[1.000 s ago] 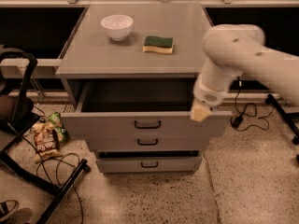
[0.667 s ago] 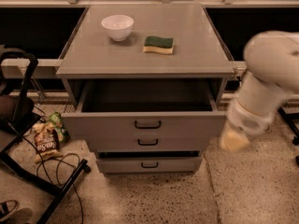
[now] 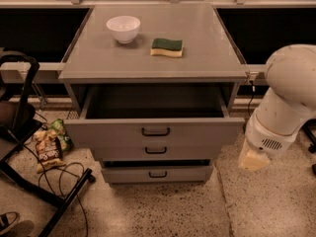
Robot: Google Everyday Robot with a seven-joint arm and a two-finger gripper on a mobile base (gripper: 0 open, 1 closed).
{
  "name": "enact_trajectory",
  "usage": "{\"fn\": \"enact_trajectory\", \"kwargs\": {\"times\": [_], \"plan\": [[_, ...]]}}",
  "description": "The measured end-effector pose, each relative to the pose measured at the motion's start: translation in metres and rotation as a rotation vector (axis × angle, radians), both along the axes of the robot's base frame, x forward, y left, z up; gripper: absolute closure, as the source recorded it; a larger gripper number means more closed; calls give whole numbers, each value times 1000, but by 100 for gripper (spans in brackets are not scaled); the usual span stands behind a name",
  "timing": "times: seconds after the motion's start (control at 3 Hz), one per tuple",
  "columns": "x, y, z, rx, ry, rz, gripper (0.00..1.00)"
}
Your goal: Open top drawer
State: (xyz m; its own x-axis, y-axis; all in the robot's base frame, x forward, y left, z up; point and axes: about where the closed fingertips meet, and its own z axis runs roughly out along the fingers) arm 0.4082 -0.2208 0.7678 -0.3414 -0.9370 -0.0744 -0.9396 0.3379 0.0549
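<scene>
— What do we lose at the right edge?
— The arm [image 3: 291,98]. The frame cuts it off up and to the right of the gripper [image 3: 253,159], which hangs low, just right of the cabinet [image 3: 153,58]; we cannot make out its shape.
— And to the gripper's left?
— The top drawer [image 3: 155,131] hides the near part of its inside behind its own front panel. Far left of the gripper, we cannot read the snack bag [image 3: 47,149], and the edges cut off the black stand [image 3: 19,83] and a shoe [image 3: 7,221].

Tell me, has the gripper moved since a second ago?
Yes. The gripper has swung right and lower in the view, away from the right front corner of the open top drawer, now beside the cabinet.
</scene>
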Motion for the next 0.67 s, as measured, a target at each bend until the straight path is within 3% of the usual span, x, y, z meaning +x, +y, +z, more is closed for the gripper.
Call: {"fn": "enact_trajectory", "kwargs": {"times": [0.33, 0.67], "plan": [[42, 34, 13, 2, -82, 86, 37], [100, 72, 19, -5, -152, 156, 7]]}}
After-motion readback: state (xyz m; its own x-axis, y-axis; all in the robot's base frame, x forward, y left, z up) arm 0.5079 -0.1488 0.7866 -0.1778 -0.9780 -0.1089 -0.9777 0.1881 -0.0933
